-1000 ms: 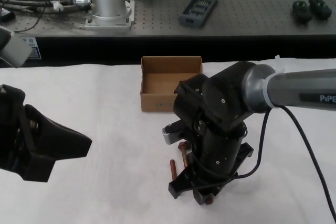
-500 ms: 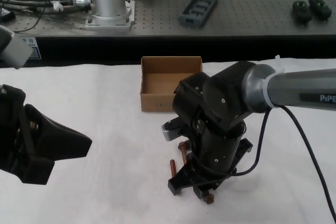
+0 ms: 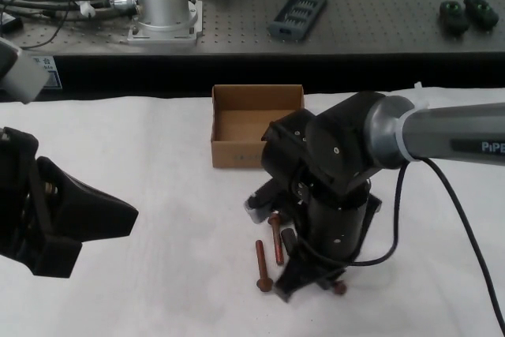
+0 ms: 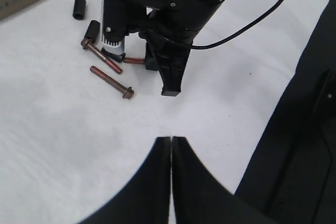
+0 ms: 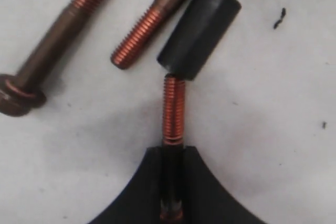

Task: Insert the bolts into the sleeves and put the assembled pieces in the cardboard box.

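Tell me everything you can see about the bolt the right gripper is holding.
The bolt is copper-coloured metal, threaded at its free end. The right gripper is shut on its shank, with the head showing beyond the fingers. The threaded end sticks out past the fingertips over the white cloth, and its tip meets one end of the black sleeve.
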`<state>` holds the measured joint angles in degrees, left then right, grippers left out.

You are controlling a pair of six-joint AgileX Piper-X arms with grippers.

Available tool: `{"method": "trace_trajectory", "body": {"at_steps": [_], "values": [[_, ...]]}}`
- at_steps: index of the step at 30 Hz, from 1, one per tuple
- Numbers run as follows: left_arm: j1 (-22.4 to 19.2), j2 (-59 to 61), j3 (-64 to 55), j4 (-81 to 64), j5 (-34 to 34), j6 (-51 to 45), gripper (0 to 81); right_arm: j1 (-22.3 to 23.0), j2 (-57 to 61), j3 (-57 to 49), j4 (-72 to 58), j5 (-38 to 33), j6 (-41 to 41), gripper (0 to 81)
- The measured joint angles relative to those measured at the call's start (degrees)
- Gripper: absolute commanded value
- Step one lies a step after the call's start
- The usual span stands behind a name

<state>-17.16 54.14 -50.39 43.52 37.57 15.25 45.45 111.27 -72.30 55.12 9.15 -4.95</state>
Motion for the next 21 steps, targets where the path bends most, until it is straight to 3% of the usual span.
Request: {"method": "trace_trajectory", "body": {"at_steps": [10,21], "values": [[0.0,0.0,0.0,0.0,-0.1,4.5,0.6,-4.0,0.0,-0.2,2.7,3.6,-28.2,2.9],[0.0,0.0,0.0,-5.4,-0.1,10.1,0.6,-6.9,0.0,-0.1,-3.9,-12.2,-67.3,2.9]]}}
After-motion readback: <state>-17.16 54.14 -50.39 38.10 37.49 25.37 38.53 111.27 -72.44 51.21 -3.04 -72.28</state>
